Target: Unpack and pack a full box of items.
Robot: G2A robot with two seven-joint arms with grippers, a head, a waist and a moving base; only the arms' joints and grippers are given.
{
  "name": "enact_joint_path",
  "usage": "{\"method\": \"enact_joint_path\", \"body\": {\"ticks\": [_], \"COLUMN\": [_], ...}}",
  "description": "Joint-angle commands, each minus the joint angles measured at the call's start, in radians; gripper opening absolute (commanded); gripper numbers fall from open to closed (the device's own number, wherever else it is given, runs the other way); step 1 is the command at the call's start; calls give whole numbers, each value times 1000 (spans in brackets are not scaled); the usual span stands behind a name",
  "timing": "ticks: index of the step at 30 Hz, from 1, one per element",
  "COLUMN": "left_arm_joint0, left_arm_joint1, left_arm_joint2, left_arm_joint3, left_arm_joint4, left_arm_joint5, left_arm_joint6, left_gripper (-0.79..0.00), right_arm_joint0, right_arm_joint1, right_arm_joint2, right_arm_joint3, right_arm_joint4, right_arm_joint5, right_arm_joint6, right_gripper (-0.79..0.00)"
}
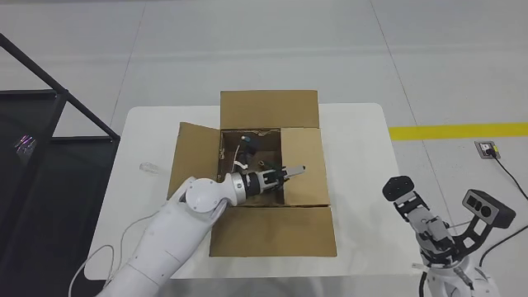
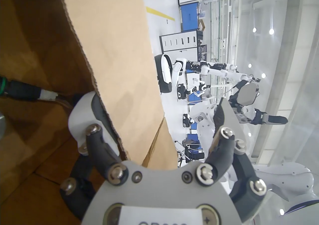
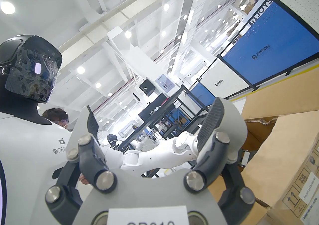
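Looking down, we see the open cardboard box standing in the middle of the white table, with some dark items lying inside it. The left claw is inside the box, at the flap on the robot's right side. Its fingers are spread wide and grip nothing; the flap's edge stands between them. The right claw hangs at the table's right side, also wide open and empty.

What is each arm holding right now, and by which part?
Nothing. The left tool is open astride a box flap, not pinching it; the right tool is open and empty.
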Motion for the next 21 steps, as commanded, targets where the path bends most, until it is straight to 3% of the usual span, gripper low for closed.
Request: {"method": "enact_joint_path", "body": {"ticks": [1,12,21], "left_arm_joint0": [8,35,-42], "left_arm_joint1": [2,-3,-63], "left_arm_joint2": [-11,-37,80], "left_arm_joint3": [-23,-166,-120], "left_arm_joint4": [-3,0,35], "left_arm_joint5": [-13,-12,18], "left_arm_joint6": [-3,37,121], "left_gripper": [0,0,0], "right_arm_joint0": [-1,-35,-135], "right_arm_joint1": [-1,-4,-18], "right_arm_joint2": [-1,37,133], "right_arm_joint3": [-4,-35,-93], "right_arm_joint4": [-4,-3,30], "right_arm_joint5": [0,0,0], "right_arm_joint6": [-3,-32,-70], "right_gripper": [0,0,0]}}
